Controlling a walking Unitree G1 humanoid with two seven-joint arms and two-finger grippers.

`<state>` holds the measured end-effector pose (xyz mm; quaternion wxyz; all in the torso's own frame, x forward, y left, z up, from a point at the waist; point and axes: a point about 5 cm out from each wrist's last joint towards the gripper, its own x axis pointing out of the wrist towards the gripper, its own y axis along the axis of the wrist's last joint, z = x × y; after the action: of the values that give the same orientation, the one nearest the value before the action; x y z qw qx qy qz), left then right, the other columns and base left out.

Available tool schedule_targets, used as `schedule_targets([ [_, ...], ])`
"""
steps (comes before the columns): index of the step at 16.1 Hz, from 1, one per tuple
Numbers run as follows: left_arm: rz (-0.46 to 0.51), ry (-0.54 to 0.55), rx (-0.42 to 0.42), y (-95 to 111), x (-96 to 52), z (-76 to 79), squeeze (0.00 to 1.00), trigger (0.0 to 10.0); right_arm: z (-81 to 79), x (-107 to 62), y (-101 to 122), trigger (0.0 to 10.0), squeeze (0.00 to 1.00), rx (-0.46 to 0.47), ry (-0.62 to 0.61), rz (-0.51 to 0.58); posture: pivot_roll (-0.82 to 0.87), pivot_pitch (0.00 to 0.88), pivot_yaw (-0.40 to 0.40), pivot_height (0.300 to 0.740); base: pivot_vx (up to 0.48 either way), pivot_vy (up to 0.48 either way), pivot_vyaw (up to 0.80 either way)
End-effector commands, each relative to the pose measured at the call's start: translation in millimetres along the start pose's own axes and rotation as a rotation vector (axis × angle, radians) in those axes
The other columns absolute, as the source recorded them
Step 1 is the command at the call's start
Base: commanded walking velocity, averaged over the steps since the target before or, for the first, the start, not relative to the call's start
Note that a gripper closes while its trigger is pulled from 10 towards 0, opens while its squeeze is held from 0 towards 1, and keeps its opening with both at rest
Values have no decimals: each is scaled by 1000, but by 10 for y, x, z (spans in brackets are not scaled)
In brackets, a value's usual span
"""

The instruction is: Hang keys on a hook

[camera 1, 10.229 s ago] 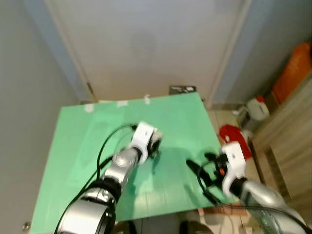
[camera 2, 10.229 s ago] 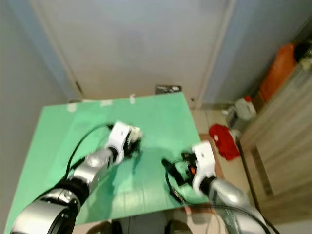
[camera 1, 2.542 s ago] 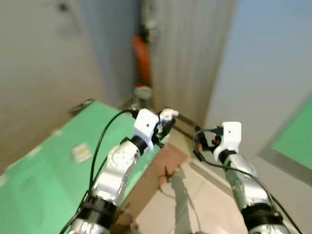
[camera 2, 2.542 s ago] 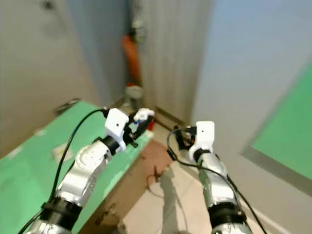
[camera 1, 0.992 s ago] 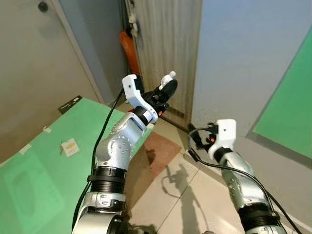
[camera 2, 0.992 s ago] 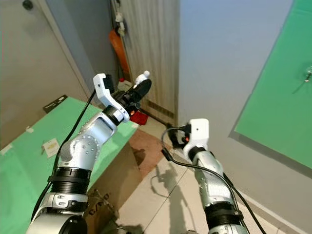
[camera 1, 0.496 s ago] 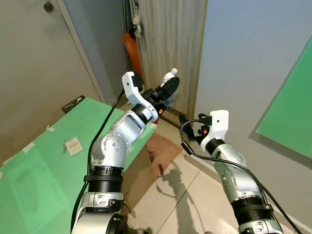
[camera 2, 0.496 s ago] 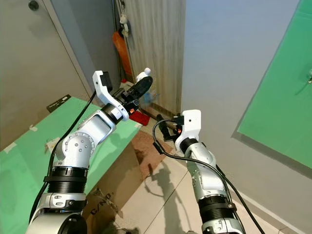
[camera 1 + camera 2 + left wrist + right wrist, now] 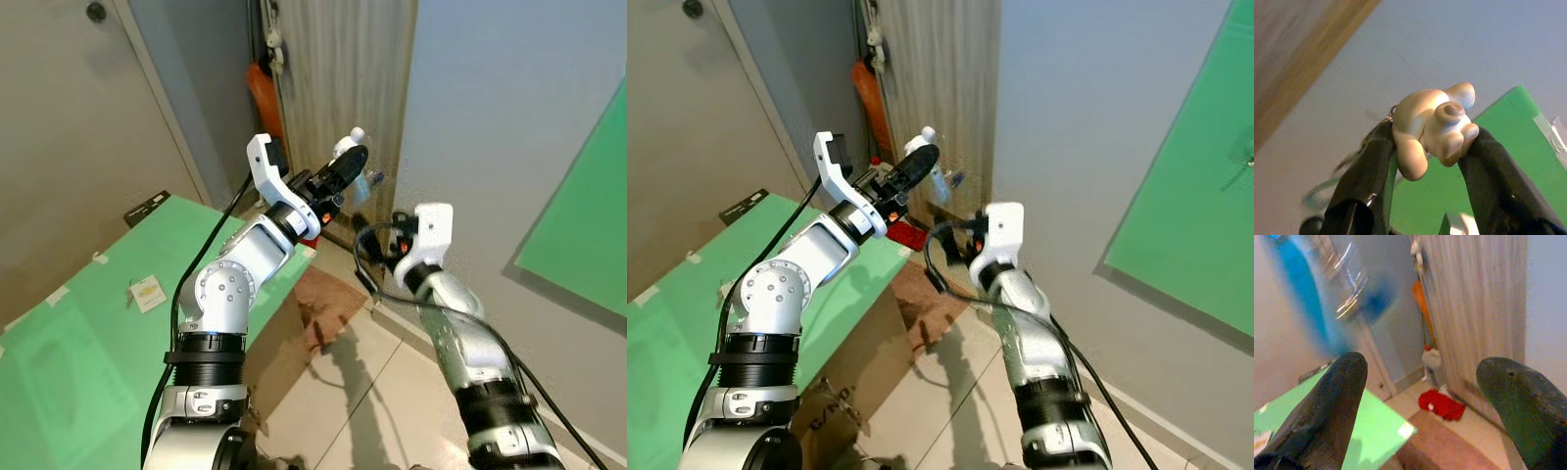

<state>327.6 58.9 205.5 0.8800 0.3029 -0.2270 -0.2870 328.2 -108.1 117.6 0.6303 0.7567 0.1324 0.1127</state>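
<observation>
A: In the left eye view, where do things stand?

B: The left gripper (image 9: 345,168) is raised to the upper middle of the frame, pinching a small white figurine charm (image 9: 345,145); the keys (image 9: 369,182) dangle just right of it as a blurred blue-silver smear. The right gripper (image 9: 377,230) sits just below them, centre frame. So the keys are picked up and carried, not hung.

A: And the right eye view?

B: Same scene. At the far right edge, on the green panel (image 9: 1185,196), there is a small metal fitting (image 9: 1246,152) that may be the hook; I cannot be sure. It is well apart from the keys.

A: Left wrist view?

B: The two black fingers (image 9: 1374,161) press on the charm from both sides at the frame's centre; a ring and blurred metal hang off its left side.

A: Right wrist view?

B: Its fingers (image 9: 1342,396) are spread wide at the lower corners, holding nothing. The keys swing as a blue blur at upper left. I judge that reaching the hook and hanging the ring remain.
</observation>
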Motion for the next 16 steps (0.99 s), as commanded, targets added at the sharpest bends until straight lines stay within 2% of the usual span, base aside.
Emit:
schedule_targets([
  [1, 13, -49, 4, 51, 67, 144, 0, 0, -30, 40, 46, 10000, 0, -5, -5, 17, -82, 0, 132, 731, 0, 0, 0],
  [4, -10, -73, 12, 30, 46, 187, 0, 0, 28, 87, 182, 10000, 0, -7, -43, 65, -81, 0, 132, 731, 0, 0, 0],
  [9, -28, -70, 30, 33, 18, 171, 0, 0, 64, 90, 275, 10000, 0, -11, -35, 82, -76, 0, 132, 731, 0, 0, 0],
  [16, -43, -37, 102, 43, 12, 70, 0, 0, -31, 7, 231, 10000, 0, -11, 81, 38, -79, 0, 130, 731, 0, 0, 0],
])
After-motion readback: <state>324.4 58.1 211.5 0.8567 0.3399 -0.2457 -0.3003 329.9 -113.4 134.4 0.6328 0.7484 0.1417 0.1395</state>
